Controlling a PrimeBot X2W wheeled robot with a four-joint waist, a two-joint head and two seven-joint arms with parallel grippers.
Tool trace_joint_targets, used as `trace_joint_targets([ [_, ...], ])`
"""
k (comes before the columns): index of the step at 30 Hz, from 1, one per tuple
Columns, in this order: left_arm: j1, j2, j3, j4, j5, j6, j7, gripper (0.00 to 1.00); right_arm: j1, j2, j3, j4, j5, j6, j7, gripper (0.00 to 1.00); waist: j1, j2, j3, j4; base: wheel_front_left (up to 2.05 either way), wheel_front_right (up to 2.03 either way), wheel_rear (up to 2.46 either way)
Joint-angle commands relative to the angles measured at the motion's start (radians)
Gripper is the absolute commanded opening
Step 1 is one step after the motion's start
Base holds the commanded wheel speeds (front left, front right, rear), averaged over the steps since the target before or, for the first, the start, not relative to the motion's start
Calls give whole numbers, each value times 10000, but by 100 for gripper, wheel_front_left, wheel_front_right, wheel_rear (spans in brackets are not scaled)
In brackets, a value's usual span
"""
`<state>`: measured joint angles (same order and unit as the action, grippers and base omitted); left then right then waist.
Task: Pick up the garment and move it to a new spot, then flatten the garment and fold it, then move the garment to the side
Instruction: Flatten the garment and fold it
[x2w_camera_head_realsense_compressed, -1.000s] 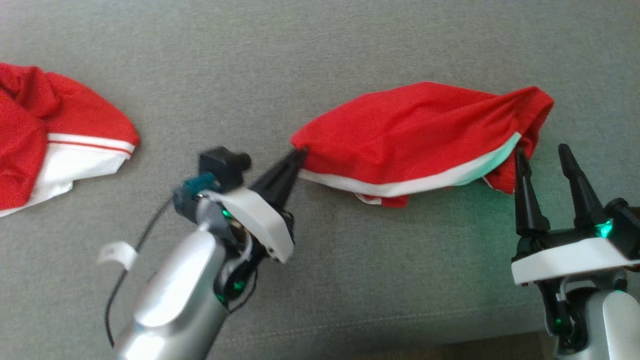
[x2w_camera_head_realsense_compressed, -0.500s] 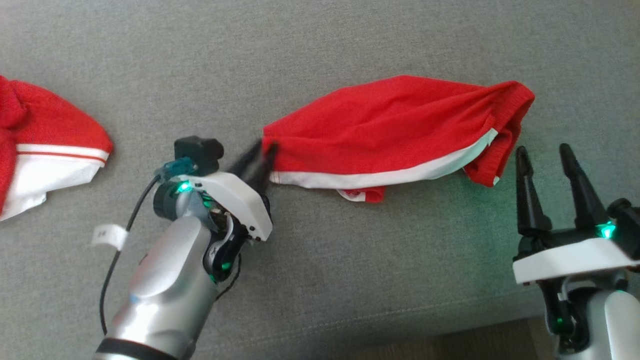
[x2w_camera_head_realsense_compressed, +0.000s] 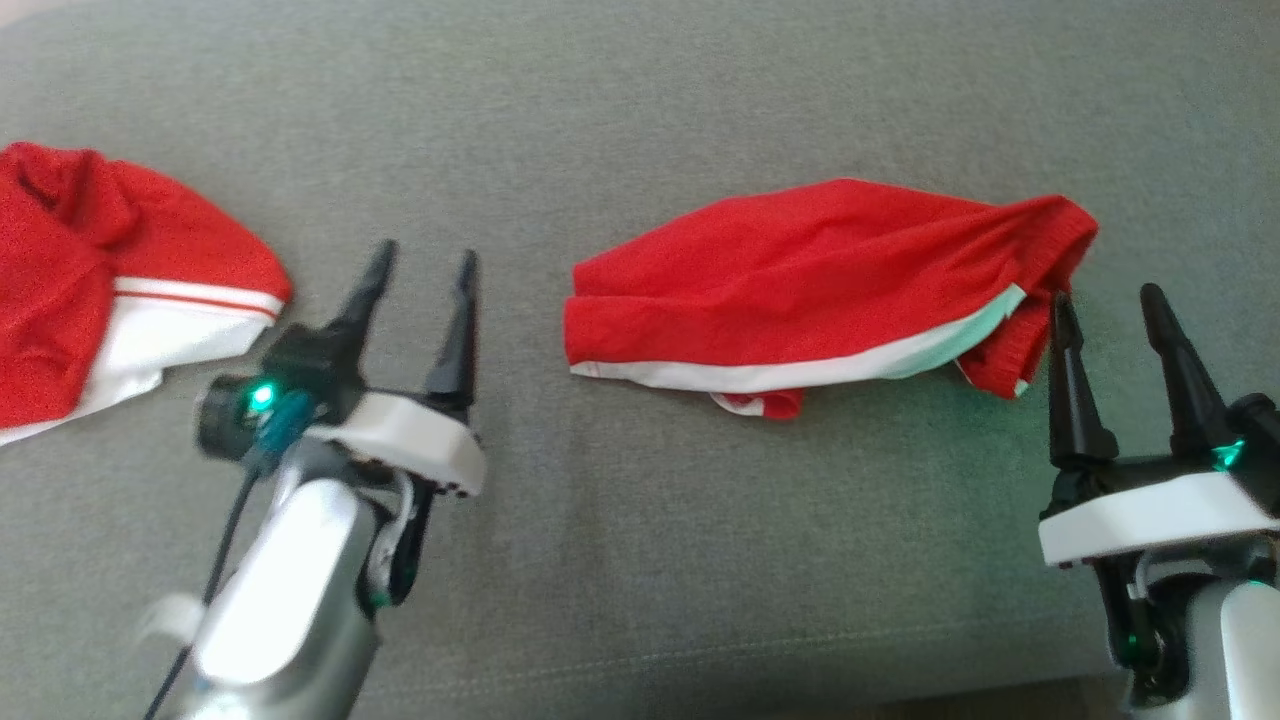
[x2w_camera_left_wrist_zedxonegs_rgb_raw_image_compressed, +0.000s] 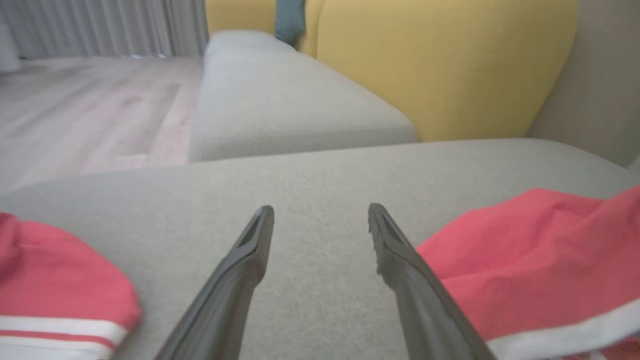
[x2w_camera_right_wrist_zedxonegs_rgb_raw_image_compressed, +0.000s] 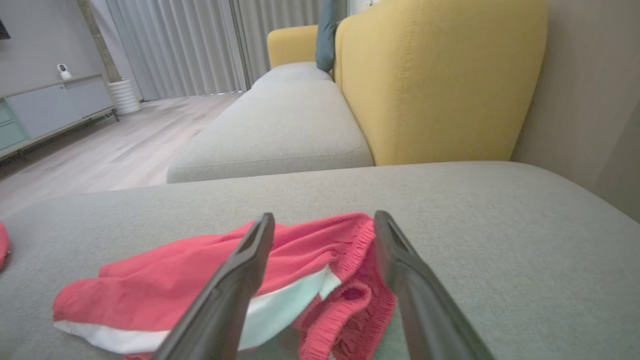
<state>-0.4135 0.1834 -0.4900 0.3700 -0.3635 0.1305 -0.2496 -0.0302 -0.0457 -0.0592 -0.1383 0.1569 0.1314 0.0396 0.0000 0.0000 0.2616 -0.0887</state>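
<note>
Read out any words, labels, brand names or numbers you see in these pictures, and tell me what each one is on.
No text can be read in any view.
The white tag at the lower left of the head view: too blurred to read.
The middle red garment and the left red garment: no print or label visible.

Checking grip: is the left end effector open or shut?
Open: the left end effector stands spread, nothing between its tips, clear of the middle red garment.
</note>
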Motion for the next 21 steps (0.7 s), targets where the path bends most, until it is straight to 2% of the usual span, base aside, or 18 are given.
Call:
trace_joint_targets([
  [1, 2, 334, 582, -819, 210, 202, -113, 100, -90, -46, 218, -401, -110, -7, 62, 100, 0, 0, -112, 157, 0, 0, 0],
  [6, 1039, 633, 1277, -2296, 633, 710, -119, 100, -22, -50, 268, -405, -236, -7, 188, 100, 0, 0, -300, 422, 0, 0, 0],
  [12, 2121, 855, 1879, -2971, 793, 1068, -120, 100, 107, -139, 445, -402, -286, -7, 304, 100, 0, 0, -568, 598, 0, 0, 0],
  [21, 2548, 853, 1940, -3147, 864, 1069, -121, 100, 273, -179, 487, -428, -216, -7, 393, 100, 0, 0, -777, 682, 0, 0, 0],
])
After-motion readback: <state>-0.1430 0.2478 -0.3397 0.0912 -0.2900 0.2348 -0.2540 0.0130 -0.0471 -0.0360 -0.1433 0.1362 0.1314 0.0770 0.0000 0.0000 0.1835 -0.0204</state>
